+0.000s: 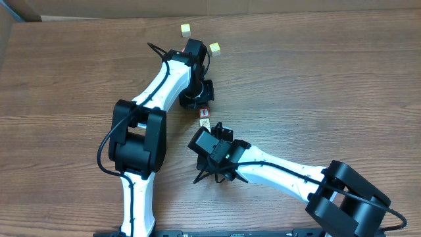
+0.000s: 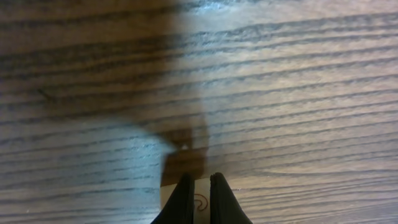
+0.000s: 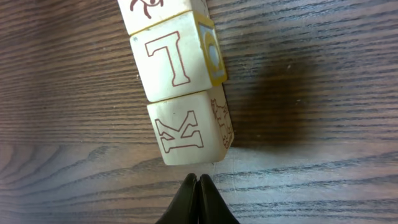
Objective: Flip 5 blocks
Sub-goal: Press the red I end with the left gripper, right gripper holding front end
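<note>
Ok, right pincer [image 3: 197,182] closed, empty, tips just short of the K block [image 3: 189,134]; the row's top block [image 3: 155,9] is cut off. Left pincer [image 2: 199,182] closed too, empty, hiding most of one pale block [image 2: 201,202].

Even light brightening the table [image 1: 316,79] overhead, left wrist view blurring, pale glare washing over the grain beside a dark shadow, right wrist view focusing crisply on the blocks [image 3: 186,134], shadow darkening the wood to their right.
</note>
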